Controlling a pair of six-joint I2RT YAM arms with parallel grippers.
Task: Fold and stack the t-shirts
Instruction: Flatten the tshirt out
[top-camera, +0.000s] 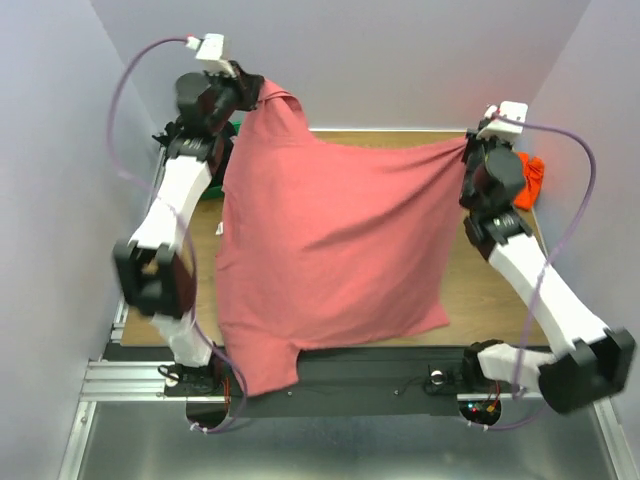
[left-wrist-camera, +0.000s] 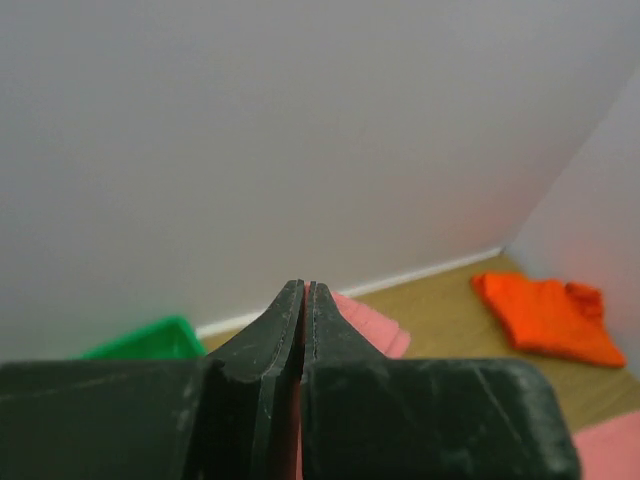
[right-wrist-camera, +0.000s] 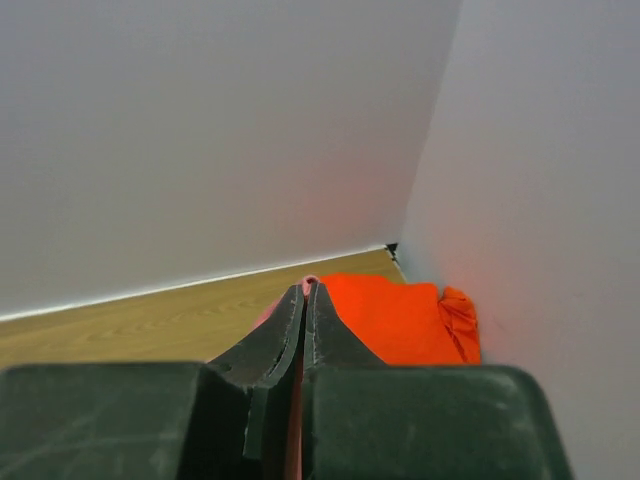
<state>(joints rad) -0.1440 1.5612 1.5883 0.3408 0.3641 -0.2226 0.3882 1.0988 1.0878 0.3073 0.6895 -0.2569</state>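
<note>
A salmon-pink t-shirt (top-camera: 325, 250) hangs spread out above the table, stretched between my two grippers, and its lower edge droops over the near edge. My left gripper (top-camera: 252, 95) is raised at the back left, shut on one upper corner; pink cloth (left-wrist-camera: 365, 320) shows beside its closed fingertips (left-wrist-camera: 305, 287). My right gripper (top-camera: 470, 148), at the back right, is shut on the other upper corner. A sliver of pink (right-wrist-camera: 311, 282) peeks out at its tips (right-wrist-camera: 307, 288). A bright orange t-shirt (top-camera: 530, 178) lies crumpled in the back right corner, also visible as the orange t-shirt (right-wrist-camera: 395, 315) (left-wrist-camera: 545, 315).
A green bin (top-camera: 232, 128) (left-wrist-camera: 150, 340) stands at the back left behind the left arm. The wooden table (top-camera: 480, 290) is enclosed by white walls on three sides. The held shirt hides most of the tabletop.
</note>
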